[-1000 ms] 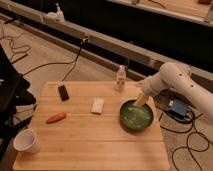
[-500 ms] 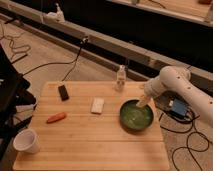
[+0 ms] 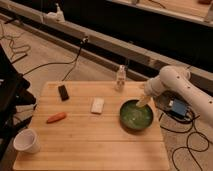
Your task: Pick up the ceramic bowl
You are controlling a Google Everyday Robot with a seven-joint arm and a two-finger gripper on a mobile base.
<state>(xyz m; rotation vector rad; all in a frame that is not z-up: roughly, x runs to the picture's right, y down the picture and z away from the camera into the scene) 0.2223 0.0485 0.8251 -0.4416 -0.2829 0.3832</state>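
The ceramic bowl (image 3: 136, 116) is round, dark green with a paler mottled inside, and sits on the right side of the wooden table (image 3: 85, 145). My white arm reaches in from the right. The gripper (image 3: 143, 102) hangs at the bowl's far right rim, its pale fingers pointing down over the rim.
A small clear bottle (image 3: 120, 78) stands at the table's far edge, just left of the arm. A white block (image 3: 97, 105), a black block (image 3: 63, 92), an orange carrot (image 3: 56, 118) and a white paper cup (image 3: 27, 141) lie to the left. Cables run on the floor to the right.
The arm has drawn slightly to the right and down along the bowl's far rim. The bowl has not moved.
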